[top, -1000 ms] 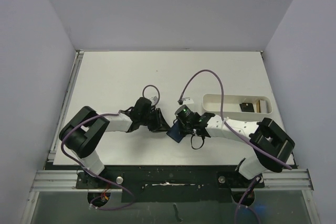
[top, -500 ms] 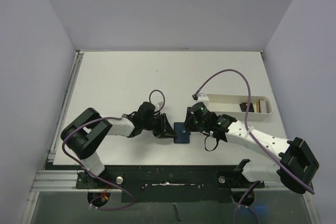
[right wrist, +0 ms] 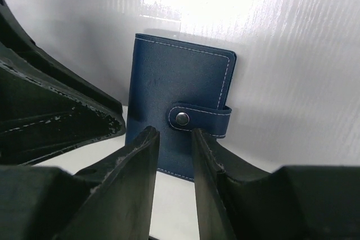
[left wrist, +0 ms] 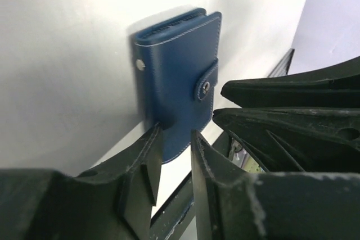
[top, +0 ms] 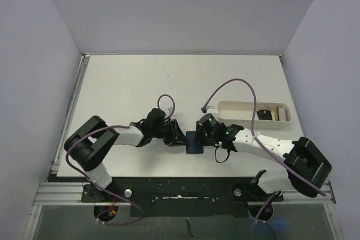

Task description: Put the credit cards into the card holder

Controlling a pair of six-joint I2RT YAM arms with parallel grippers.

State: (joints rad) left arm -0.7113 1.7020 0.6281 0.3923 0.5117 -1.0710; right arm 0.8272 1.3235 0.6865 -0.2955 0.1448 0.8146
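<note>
The card holder (top: pixel 195 142) lies snapped shut on the table (top: pixel 124 82) between the arms. The left pincer (left wrist: pixel 175 139) and right pincer (right wrist: pixel 173 136) each stand narrowly parted at one of its edges, clamping nothing that shows. The step in hand appears to be releasing it on the table: open both pincers wider, then draw them clear without dragging the holder. The cards (top: pixel 263 114) wait in the tray (top: pixel 225 107), well apart.
</note>
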